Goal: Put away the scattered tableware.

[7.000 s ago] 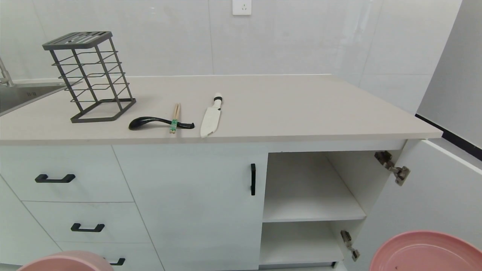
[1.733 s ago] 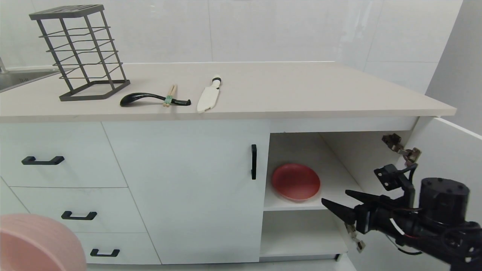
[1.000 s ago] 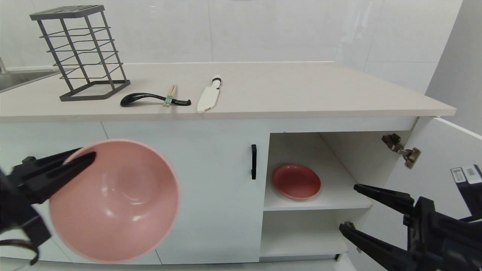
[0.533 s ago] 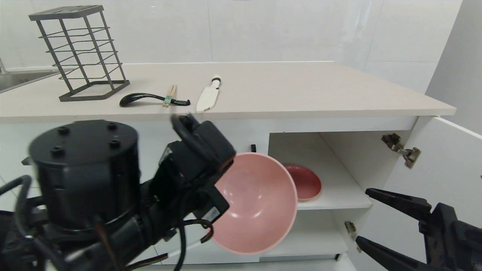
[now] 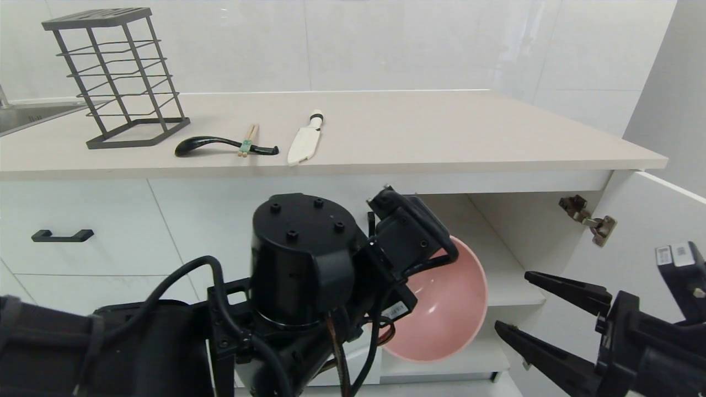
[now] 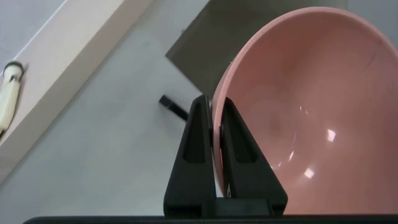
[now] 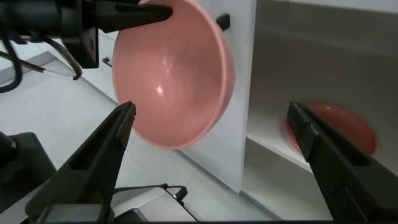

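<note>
My left gripper (image 6: 213, 102) is shut on the rim of a pink bowl (image 5: 447, 309), holding it tilted in front of the open cabinet's upper shelf (image 5: 510, 295). The same bowl (image 7: 174, 81) is just beyond the tips of my right gripper's spread fingers. A red plate (image 7: 336, 134) lies on that shelf behind the bowl. My right gripper (image 5: 512, 300) is open and holds nothing, low and to the right of the bowl. On the countertop lie a black spoon (image 5: 220, 144), chopsticks (image 5: 248, 140) and a white knife (image 5: 305, 143).
A black wire rack (image 5: 118, 77) stands at the counter's left, with a sink (image 5: 27, 113) beyond it. The cabinet door (image 5: 651, 220) hangs open at the right. A closed door with a black handle and drawers (image 5: 60, 236) sit left of the opening.
My left arm swung the pink bowl from the lower left across to the cabinet opening, where it now covers the red plate in the head view. The right gripper opened at the lower right.
</note>
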`<state>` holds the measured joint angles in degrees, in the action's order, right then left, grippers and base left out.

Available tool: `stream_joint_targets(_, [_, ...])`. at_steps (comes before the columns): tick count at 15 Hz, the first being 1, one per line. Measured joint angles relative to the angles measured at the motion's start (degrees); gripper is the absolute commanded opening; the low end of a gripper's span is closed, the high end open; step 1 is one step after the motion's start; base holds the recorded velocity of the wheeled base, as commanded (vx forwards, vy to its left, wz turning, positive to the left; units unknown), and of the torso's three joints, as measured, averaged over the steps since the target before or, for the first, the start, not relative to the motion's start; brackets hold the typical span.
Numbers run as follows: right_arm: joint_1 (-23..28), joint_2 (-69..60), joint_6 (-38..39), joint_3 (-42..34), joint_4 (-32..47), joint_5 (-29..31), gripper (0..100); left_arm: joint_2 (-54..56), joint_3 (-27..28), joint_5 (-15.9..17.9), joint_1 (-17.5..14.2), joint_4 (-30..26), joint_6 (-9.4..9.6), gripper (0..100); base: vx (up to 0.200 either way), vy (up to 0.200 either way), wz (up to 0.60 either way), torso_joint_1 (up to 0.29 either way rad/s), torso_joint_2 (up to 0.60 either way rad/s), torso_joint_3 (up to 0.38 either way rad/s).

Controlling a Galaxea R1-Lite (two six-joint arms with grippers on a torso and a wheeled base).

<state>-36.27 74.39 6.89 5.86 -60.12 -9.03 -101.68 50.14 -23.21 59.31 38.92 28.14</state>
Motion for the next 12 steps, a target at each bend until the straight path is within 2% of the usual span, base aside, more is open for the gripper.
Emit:
stream_joint_targets(2, [0.02,1.83,0.22,0.02,0.76,0.5,100,-2.28,1.38,0.01,0.54,0.35,0.87,0,0.0,0.0,0.0,0.0,0.0,0.0])
stream_joint_targets(4, [0.33,3.34,1.58,0.13,0.78,2.46,100,-3.41,1.76,0.0,0.67,0.38,0.95,0,0.0,0.0,0.0,0.0,0.0,0.0])
stream_joint_targets(12, [3.8,10.25,2.15,3.0,0.43,2.83,100,-4.27,1.93,0.3,0.94,1.26,1.06,0,0.0,0.0,0.0,0.0,0.0,0.0])
